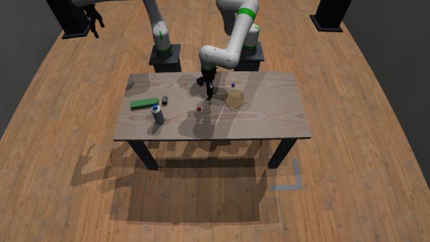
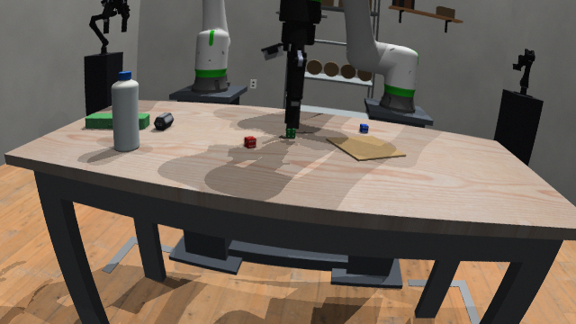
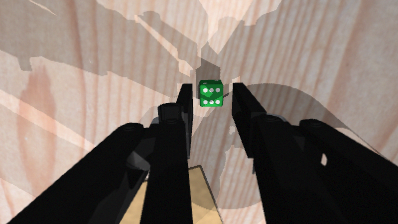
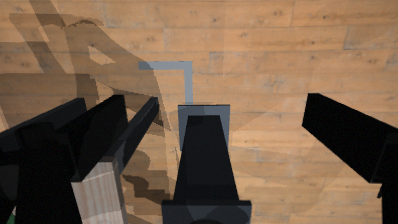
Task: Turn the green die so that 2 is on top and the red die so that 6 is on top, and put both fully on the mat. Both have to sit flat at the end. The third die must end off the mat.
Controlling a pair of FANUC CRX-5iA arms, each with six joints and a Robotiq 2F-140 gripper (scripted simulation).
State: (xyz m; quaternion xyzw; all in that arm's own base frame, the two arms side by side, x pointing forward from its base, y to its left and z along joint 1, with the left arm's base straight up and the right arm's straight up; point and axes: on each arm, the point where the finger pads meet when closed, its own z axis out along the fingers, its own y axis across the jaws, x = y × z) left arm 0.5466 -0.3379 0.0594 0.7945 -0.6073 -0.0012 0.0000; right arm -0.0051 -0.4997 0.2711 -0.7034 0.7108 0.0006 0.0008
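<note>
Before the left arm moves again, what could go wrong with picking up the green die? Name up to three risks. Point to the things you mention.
The left gripper [image 1: 209,99] [image 2: 292,128] [image 3: 212,99] is open around the green die [image 2: 291,133] [image 3: 211,93]. Uneven finger contact might nudge or twist it. The red die [image 1: 199,109] [image 2: 250,142] sits nearby, so a sideways swing could knock it. Releasing near the mat's edge [image 1: 234,100] [image 2: 366,148] might leave the die tilted.
</note>
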